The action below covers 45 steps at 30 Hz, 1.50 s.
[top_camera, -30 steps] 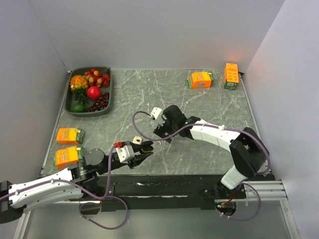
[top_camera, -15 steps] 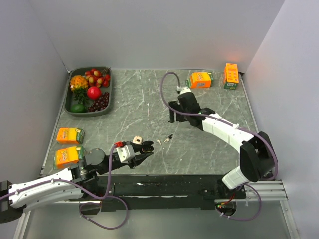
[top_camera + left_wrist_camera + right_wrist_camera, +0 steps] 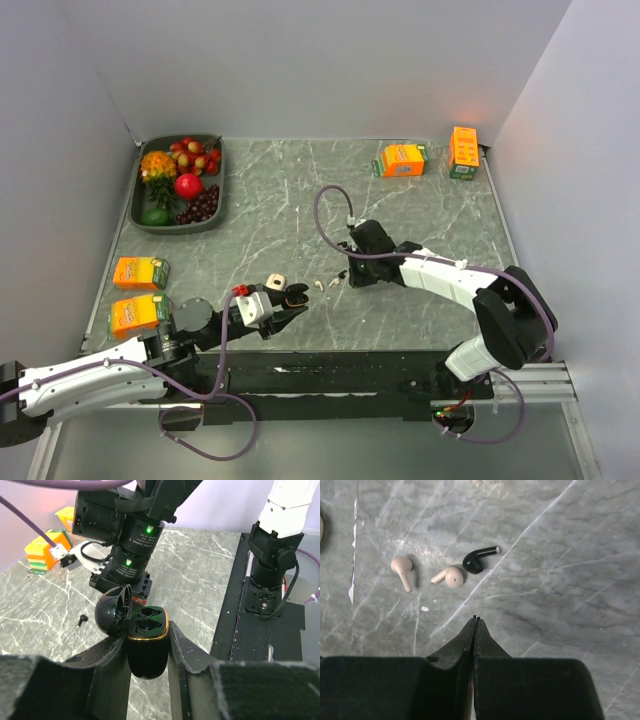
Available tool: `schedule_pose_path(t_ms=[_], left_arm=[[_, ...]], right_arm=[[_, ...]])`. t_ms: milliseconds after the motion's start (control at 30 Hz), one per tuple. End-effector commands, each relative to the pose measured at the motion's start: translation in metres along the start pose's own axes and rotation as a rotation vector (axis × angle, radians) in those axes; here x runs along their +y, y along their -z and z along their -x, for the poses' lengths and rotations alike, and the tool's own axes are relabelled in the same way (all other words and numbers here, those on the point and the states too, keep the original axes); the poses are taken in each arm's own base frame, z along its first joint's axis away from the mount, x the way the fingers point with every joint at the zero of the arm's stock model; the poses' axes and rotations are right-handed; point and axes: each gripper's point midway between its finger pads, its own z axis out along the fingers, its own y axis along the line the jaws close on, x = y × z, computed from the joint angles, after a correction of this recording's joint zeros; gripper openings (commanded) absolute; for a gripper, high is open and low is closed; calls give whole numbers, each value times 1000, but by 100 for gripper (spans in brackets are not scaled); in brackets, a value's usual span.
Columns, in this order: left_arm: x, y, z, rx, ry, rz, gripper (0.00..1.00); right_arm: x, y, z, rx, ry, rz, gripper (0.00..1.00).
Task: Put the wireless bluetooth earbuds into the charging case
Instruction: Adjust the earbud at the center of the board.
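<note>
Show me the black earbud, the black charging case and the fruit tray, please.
black earbud (image 3: pixel 473 563): right wrist view, on its rounded body.
black charging case (image 3: pixel 146 652): left wrist view, on its front below the gold rim.
fruit tray (image 3: pixel 180 228): top view, on its near rim.

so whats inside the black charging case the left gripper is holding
The charging case, clamped in the left gripper, shows two moulded wells inside, both apparently empty. Their deepest parts are in shadow, and the open lid hides what lies behind it.
</note>
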Motion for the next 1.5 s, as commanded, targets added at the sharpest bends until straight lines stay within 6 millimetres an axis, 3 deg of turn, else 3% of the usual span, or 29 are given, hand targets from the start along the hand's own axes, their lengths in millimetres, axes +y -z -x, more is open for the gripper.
schedule_pose_path(t_ms=[0, 267, 433, 667, 767, 900, 967, 1000, 1033, 1100, 1133, 1200, 1400, 1467], left_arm=[[1, -2, 17, -45, 16, 9, 1], [0, -3, 14, -33, 19, 6, 1], [1, -2, 15, -31, 16, 6, 1], [5, -4, 11, -18, 16, 33, 1], [5, -5, 10, -16, 18, 35, 1], [5, -7, 7, -10, 16, 33, 1], [6, -7, 8, -11, 16, 38, 1], [6, -7, 9, -13, 15, 38, 1], [6, -6, 8, -13, 15, 38, 1], [6, -6, 8, -17, 15, 39, 1], [6, -5, 8, -17, 15, 40, 1], [5, -5, 8, -17, 15, 36, 1], [4, -6, 8, -18, 16, 27, 1], [3, -7, 8, -14, 16, 24, 1]], right_arm=[[16, -10, 1, 9, 8, 47, 0], [21, -41, 3, 78, 15, 31, 0], [24, -48, 15, 48, -6, 30, 0], [30, -58, 52, -12, -99, -15, 0], [23, -64, 69, -35, -127, -62, 0], [17, -55, 94, -91, -115, -83, 0], [20, -38, 109, -141, -91, -70, 9], [20, -25, 112, -167, -76, -63, 24], [20, -19, 113, -176, -70, -63, 28], [15, -8, 106, -170, -50, -71, 30], [12, -6, 99, -156, -44, -75, 25], [7, -1, 80, -135, -36, -72, 0], [-2, -9, 26, -57, -43, -53, 0], [-2, -13, 17, -41, -44, -43, 0]])
